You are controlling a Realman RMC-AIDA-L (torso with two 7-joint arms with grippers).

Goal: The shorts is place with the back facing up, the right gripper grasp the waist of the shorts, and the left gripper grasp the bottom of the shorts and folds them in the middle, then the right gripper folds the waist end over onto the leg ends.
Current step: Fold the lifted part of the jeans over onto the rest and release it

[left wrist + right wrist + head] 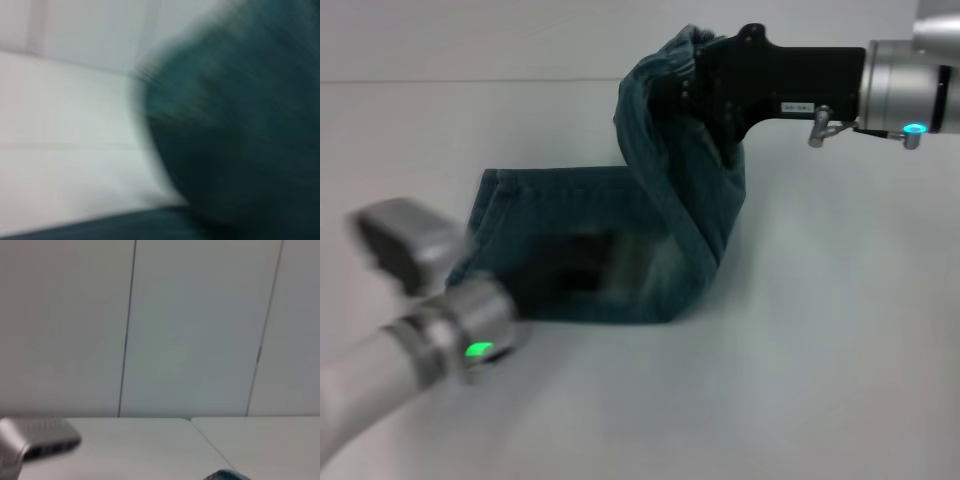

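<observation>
From the head view, the blue-green washed denim shorts (620,240) lie on the white table (820,380), already doubled lengthwise into a narrow strip. The right gripper (705,85), a black two-fingered metal claw on a silver wrist, is clamped on the waist end, which it holds lifted at the far right, so the cloth arches down to the flat part. The left gripper (555,275), a black claw on a silver-white wrist with a green light, sits low over the near edge of the flat denim (whether its fingers are parted I cannot tell).

The left wrist view shows only dark denim (235,130) close up against the pale table (65,150).

The right wrist view shows mostly a panelled wall (190,325).

Judging ahead, the risk is that the raised waist drags the whole strip sideways, or lands skewed, missing the leg ends (490,215).
</observation>
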